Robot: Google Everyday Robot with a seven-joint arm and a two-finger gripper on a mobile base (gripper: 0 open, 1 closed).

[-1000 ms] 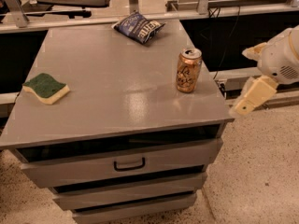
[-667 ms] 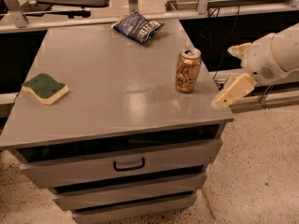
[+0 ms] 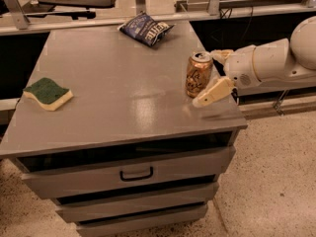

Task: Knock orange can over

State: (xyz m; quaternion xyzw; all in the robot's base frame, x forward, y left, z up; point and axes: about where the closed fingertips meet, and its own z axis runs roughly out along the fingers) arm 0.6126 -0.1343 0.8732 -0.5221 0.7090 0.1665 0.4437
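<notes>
- The gripper (image 3: 205, 78) reaches in from the right, over the right edge of the surface (image 3: 123, 98), with its two pale fingers spread apart and nothing clamped between them
- The nearer finger (image 3: 213, 91) slants down to the left, and its tip lies low in front of the orange can's (image 3: 199, 74) right side; whether it touches the can is hard to tell
- The farther finger pokes out behind the can's top rim, and the can hides its tip
- The white arm (image 3: 269, 58) behind the gripper is cut off by the right edge of the view
- The orange can stands upright near the right edge of the surface, about midway back
- A dark blue snack bag (image 3: 144, 28) lies at the far edge, well apart from the can
- A green and yellow sponge (image 3: 47, 93) lies near the left edge
- Below the surface are drawers (image 3: 133, 172); only the top one shows a handle
</notes>
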